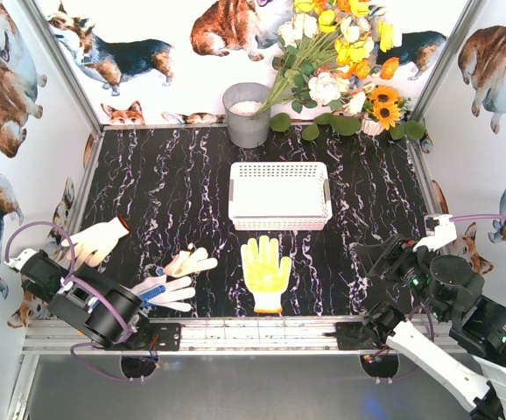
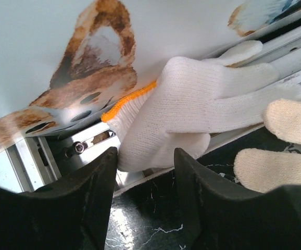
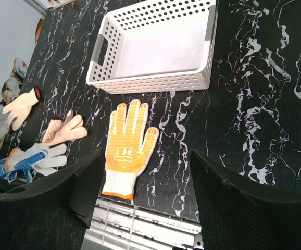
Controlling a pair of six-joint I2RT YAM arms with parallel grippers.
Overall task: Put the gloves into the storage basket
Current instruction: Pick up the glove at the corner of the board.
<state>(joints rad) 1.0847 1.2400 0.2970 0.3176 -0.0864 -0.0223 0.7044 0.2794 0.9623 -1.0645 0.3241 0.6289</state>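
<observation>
The black marbled table (image 1: 165,192) is the biggest thing here, and the storage basket (image 1: 279,194) sits in its middle with nothing in it that I can see. Five gloves lie out, all on the arms' side of the basket. A yellow-palmed glove (image 1: 266,271) is just in front of it. Two cream gloves (image 1: 190,261) and a blue-dotted glove (image 1: 161,291) are further off to its left. A white glove (image 2: 202,104) lies well apart from the basket, against the left wall (image 1: 25,175).

The left gripper (image 2: 145,152) is at that last glove, jaws apart on either side of its heel by the orange cuff. Whether they already bite the knit I cannot tell. The right gripper (image 3: 145,156) hangs spread and holds nothing, off to the basket's right.

To my eye the pick is the step in hand. It should close well onto the fabric, gather both layers, and lift clear of the metal rail (image 2: 291,52) before swinging toward the basket, or a trailing finger may snag.
</observation>
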